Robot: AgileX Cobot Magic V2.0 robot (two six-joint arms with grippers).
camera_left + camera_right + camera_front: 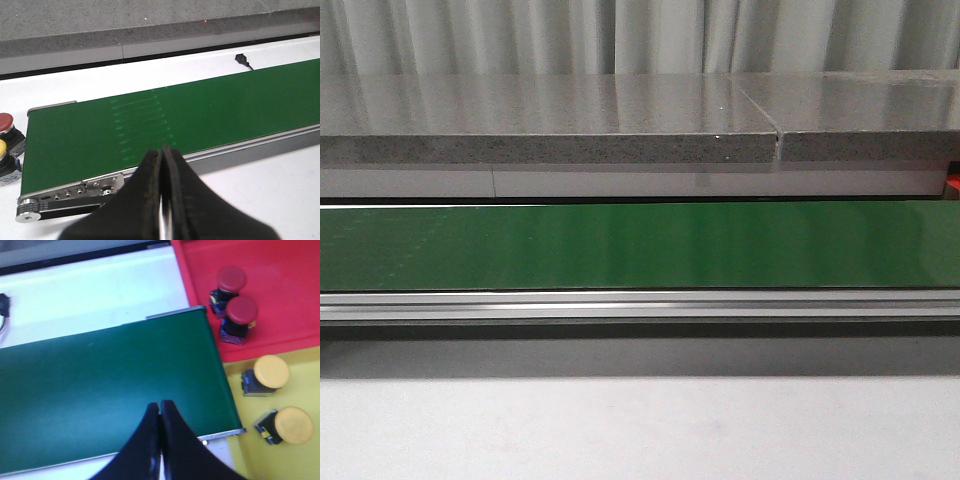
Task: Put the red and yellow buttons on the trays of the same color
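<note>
In the right wrist view, two red buttons [231, 282] [241, 313] lie on the red tray [280, 300], and two yellow buttons [270, 372] [292, 425] lie on the yellow tray [300, 390], both trays beside the end of the green belt [110, 385]. My right gripper [160, 406] is shut and empty over the belt. The left wrist view shows one red button [6, 123] and one yellow button [2, 150] standing beyond the belt's other end. My left gripper [162, 151] is shut and empty near the belt's [175, 120] rail. Neither gripper shows in the front view.
The green conveyor belt [640, 245] runs across the front view with a metal rail [640, 303] on its near side. A grey stone counter [620, 120] stands behind it. A small black cable end [242, 59] lies on the white table [260, 190] past the belt.
</note>
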